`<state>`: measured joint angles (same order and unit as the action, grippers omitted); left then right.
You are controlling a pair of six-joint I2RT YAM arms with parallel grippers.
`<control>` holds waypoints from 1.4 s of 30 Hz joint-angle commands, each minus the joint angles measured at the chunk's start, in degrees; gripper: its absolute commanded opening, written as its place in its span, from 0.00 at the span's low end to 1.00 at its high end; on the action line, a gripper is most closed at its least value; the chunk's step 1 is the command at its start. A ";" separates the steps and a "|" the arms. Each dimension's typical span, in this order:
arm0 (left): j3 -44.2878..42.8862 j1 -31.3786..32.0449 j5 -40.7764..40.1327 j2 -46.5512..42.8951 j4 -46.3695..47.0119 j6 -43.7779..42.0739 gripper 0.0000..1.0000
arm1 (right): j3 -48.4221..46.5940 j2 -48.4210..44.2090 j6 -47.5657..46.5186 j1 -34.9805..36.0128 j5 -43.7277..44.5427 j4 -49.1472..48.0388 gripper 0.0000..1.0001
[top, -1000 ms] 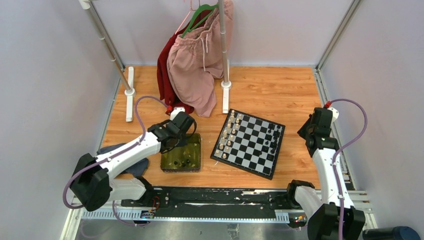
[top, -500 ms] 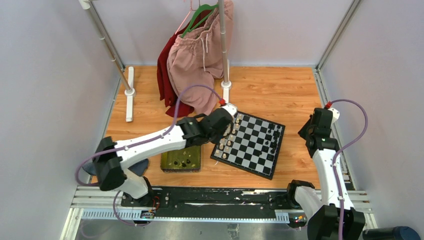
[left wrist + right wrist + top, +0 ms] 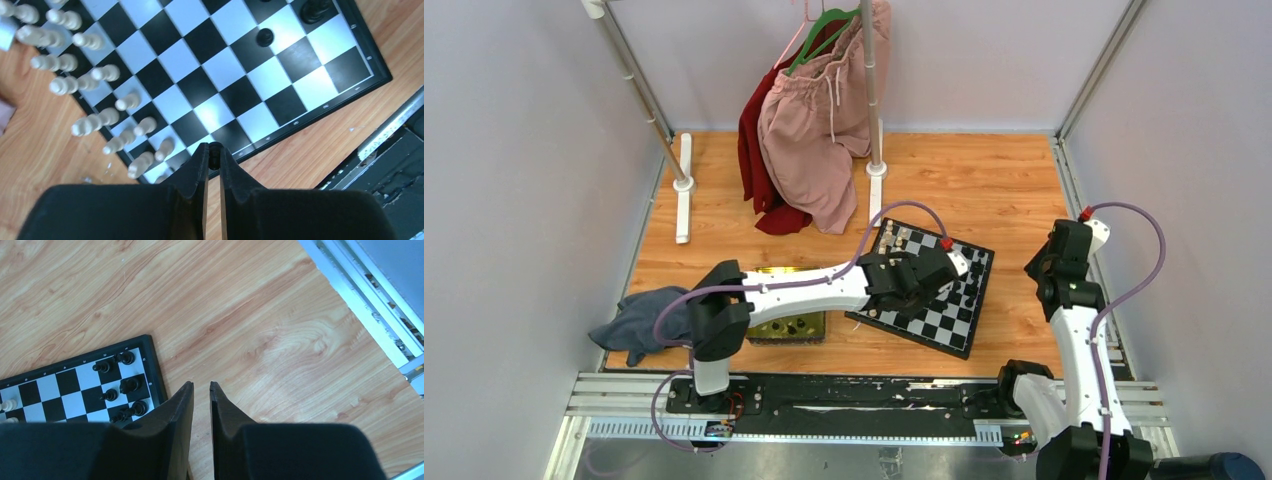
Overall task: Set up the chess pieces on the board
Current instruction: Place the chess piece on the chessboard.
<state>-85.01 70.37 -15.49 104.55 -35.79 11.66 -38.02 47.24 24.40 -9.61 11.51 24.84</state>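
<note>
My left gripper (image 3: 215, 152) is shut on a tiny black chess piece (image 3: 215, 150), pinched at the fingertips. It hangs above the board (image 3: 220, 85) near its front border. In the top view this gripper (image 3: 921, 283) covers the board's (image 3: 934, 325) middle, hiding its own fingertips. Black chess pieces stand along the board's right side (image 3: 129, 385), (image 3: 264, 36), (image 3: 972, 285). My right gripper (image 3: 200, 385) is open and empty above bare wood just right of the board (image 3: 75, 385); from above it (image 3: 1036, 268) sits beside the board's right edge.
Cream-white pieces (image 3: 90, 82) fill the board's left rows. A yellow-green tray (image 3: 769, 325) holding loose black pieces lies left of the board, partly under my left arm. Pink and red clothes (image 3: 819, 130) hang on a rack behind. A blue-grey cloth (image 3: 639, 320) lies at the left.
My left arm swung right from the tray to above the board with its jaws shut. The right arm barely shifted.
</note>
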 commanded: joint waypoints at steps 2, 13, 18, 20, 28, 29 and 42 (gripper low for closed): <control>-5.42 2.31 3.23 4.98 1.34 -1.70 0.00 | 0.23 -2.39 1.58 0.57 5.30 1.53 0.24; -13.83 5.02 5.41 13.64 1.16 -3.22 0.00 | -0.08 -3.07 4.16 -0.36 6.55 2.59 0.24; -14.94 5.41 5.74 15.61 1.15 -3.14 0.00 | -0.04 -3.54 4.13 -0.67 6.66 2.83 0.24; -15.37 5.47 5.58 16.28 1.23 -3.05 0.00 | -0.04 -3.77 3.99 -0.81 6.66 2.97 0.24; -18.01 5.60 5.38 19.67 1.34 -2.40 0.00 | -0.38 -4.25 3.81 -1.20 6.37 3.35 0.24; -18.30 5.57 5.40 20.06 1.33 -2.35 0.00 | -0.46 -4.26 3.75 -1.20 6.46 3.38 0.24; -18.70 5.59 4.72 21.98 2.82 -1.91 0.00 | -0.30 -4.62 3.24 -1.58 6.28 3.53 0.24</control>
<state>-102.59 75.24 -10.68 125.16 -34.28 9.65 -38.02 43.33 27.53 -10.35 16.58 27.05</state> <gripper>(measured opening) 0.131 0.237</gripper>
